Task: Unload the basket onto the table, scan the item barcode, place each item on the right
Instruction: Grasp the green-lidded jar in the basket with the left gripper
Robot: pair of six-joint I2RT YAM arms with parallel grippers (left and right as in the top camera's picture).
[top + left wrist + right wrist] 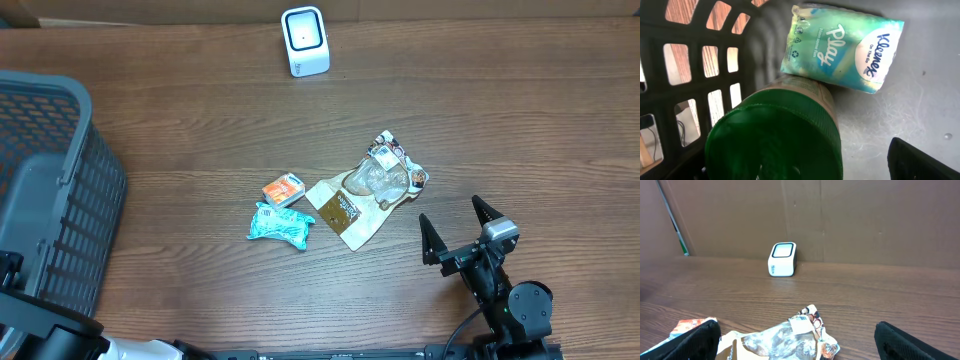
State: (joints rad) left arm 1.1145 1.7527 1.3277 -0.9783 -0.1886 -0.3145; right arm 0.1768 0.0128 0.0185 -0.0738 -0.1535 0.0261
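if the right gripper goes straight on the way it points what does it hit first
Probably the snack bag just ahead of the right gripper; the scanner stands farther back.

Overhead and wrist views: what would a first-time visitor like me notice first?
The Kleenex tissue pack and a green-lidded jar fill the left wrist view, lying inside the grey basket. From above, a crinkled snack bag sits mid-table, with the white scanner at the far edge and the right hand open nearby.
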